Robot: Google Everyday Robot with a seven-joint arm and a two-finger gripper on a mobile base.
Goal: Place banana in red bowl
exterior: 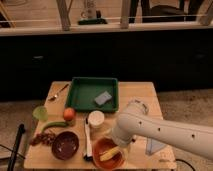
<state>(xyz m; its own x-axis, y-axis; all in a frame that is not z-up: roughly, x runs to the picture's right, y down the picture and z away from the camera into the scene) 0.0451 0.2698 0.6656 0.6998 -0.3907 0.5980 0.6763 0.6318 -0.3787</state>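
The pale-yellow banana (110, 153) lies inside the shiny orange-red bowl (101, 145) at the table's front edge. My white arm reaches in from the right, and my gripper (120, 143) is at its end, right over the bowl's right rim, just above the banana. The arm's bulk hides most of the gripper.
A dark maroon bowl (65, 145) stands left of the red bowl, with a white utensil (88, 140) between them. A white cup (96, 120), an orange (69, 114), a green pepper (54, 125) and a green cup (40, 113) stand behind. A green tray (82, 100) holds a grey sponge (102, 98).
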